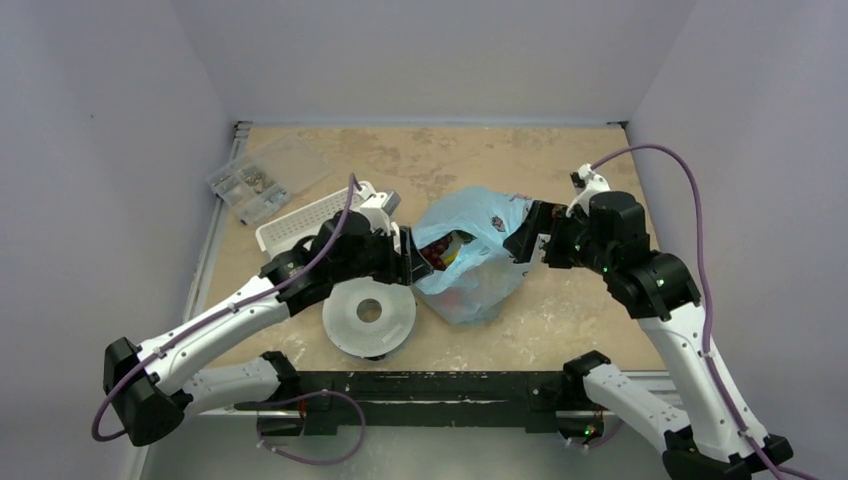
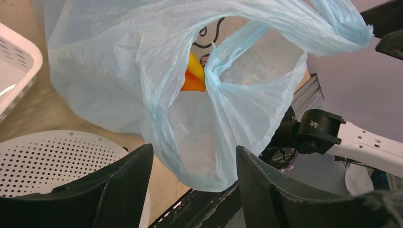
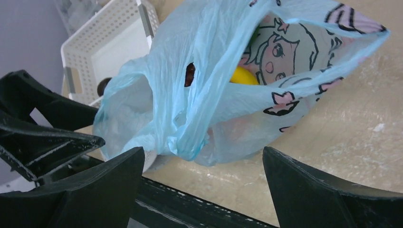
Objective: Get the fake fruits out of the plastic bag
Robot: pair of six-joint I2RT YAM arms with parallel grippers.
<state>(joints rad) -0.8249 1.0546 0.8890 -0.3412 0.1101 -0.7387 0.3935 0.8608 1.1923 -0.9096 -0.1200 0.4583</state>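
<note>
The plastic bag (image 1: 480, 262), light blue and crinkly with a cartoon print, lies mid-table with its mouth facing left. Fake fruits show in the mouth: a red piece (image 1: 436, 250) and a yellow piece (image 1: 456, 253). My left gripper (image 1: 407, 258) stands open at the mouth. In the left wrist view the bag (image 2: 237, 109) hangs loose between the tips of this gripper (image 2: 195, 152), unpinched, and a yellow-orange fruit (image 2: 194, 78) peeks out. My right gripper (image 1: 526, 242) is open at the bag's right side. Its wrist view shows the bag (image 3: 204, 99) just beyond this gripper (image 3: 203, 154), with a yellow fruit (image 3: 243, 76) and a dark one (image 3: 189, 73) inside.
A white slotted basket (image 1: 300, 222) sits left of the bag, behind my left arm. A round white perforated disc (image 1: 368, 315) lies in front of it. A clear box of small parts (image 1: 255, 178) is at the far left. A black rail (image 1: 420, 385) runs along the near edge.
</note>
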